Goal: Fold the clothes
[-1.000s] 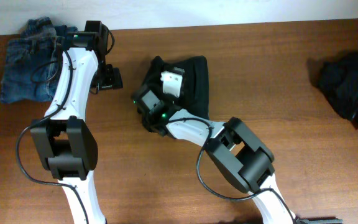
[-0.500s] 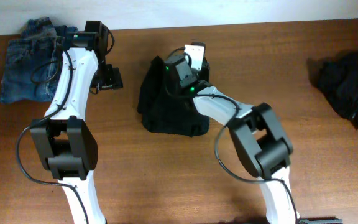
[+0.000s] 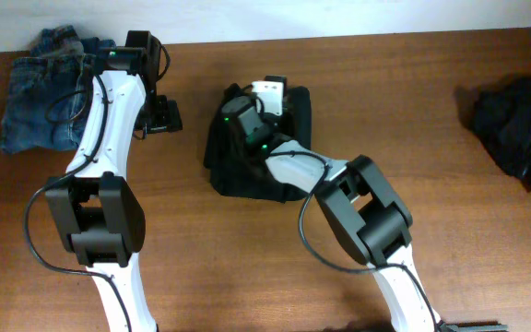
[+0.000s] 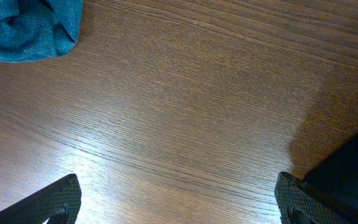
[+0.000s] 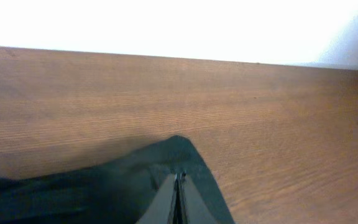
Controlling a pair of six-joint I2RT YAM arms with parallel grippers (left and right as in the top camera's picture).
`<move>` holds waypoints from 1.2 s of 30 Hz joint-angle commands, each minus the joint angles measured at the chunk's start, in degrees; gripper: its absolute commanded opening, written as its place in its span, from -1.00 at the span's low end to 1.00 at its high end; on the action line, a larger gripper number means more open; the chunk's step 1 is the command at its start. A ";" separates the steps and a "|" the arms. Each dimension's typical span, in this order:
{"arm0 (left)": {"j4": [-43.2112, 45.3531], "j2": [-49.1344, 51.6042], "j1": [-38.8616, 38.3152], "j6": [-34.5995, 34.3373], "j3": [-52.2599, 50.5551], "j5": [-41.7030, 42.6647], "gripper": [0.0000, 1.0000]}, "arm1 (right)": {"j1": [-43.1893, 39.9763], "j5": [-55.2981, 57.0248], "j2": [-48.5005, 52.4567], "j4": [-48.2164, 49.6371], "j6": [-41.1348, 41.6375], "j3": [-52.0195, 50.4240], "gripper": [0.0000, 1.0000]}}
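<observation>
My right gripper (image 5: pixel 178 191) has its 2 fingers pressed together on the far edge of the black garment (image 3: pixel 252 171), with a peak of the cloth bunched around the tips. The garment lies in a rough square on the table (image 3: pixel 431 203). My left gripper (image 4: pixel 178 202) hangs just left of the garment, fingers spread wide over bare wood, holding nothing. The folded jeans (image 3: pixel 40 92) sit well left of the garment; 1 crumpled dark heap (image 3: pixel 522 124) lies well to its right.

Bare table (image 3: pixel 395 111) between black garment (image 3: pixel 233 173) and dark pile (image 3: pixel 519 129), open passage — jeans (image 3: pixel 30 111) far left
</observation>
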 commanded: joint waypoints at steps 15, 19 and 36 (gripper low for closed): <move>0.09 0.52 0.26 -0.57 -0.28 0.02 0.98 | 7.37 4.33 -8.04 -17.79 23.85 -2.14 -0.92; 0.33 0.52 0.26 -0.59 -0.28 0.04 0.98 | 5.86 -7.69 -5.51 -17.57 29.79 -2.54 -0.92; 0.07 0.52 0.31 -0.59 -0.28 0.07 0.98 | 5.97 -6.43 1.46 -21.22 34.77 -2.40 -0.87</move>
